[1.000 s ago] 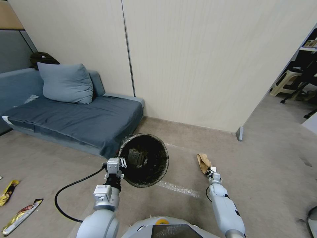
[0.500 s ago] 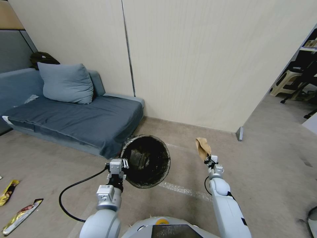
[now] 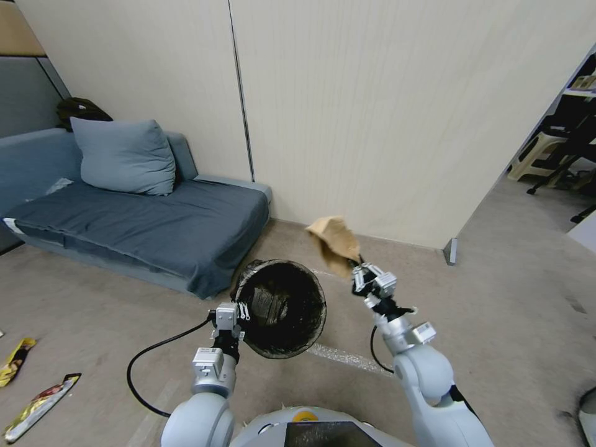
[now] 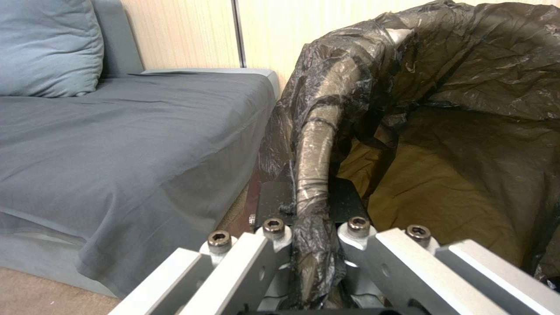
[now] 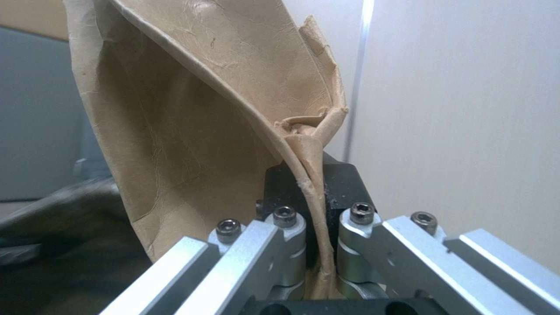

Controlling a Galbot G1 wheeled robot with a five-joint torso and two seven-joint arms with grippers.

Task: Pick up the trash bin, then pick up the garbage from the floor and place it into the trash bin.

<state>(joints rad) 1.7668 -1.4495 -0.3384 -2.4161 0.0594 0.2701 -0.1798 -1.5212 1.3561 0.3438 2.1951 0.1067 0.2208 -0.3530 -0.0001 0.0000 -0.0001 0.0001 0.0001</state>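
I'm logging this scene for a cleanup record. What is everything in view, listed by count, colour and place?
trash bin: one, lined with a black bag, held up off the floor by its rim, in front of the sofa's corner.
brown paper piece: one, tan, crumpled, held in the air just right of the bin's mouth.
snack wrappers: two, yellow and red, on the floor at far left.
sofa: one, grey-blue, against the wall at left.
pillow: one, grey-blue, on the sofa.
stool: one, beige, in the far right room.
left gripper: silver, shut on the bin's left rim.
right gripper: silver, shut on the paper's lower edge.
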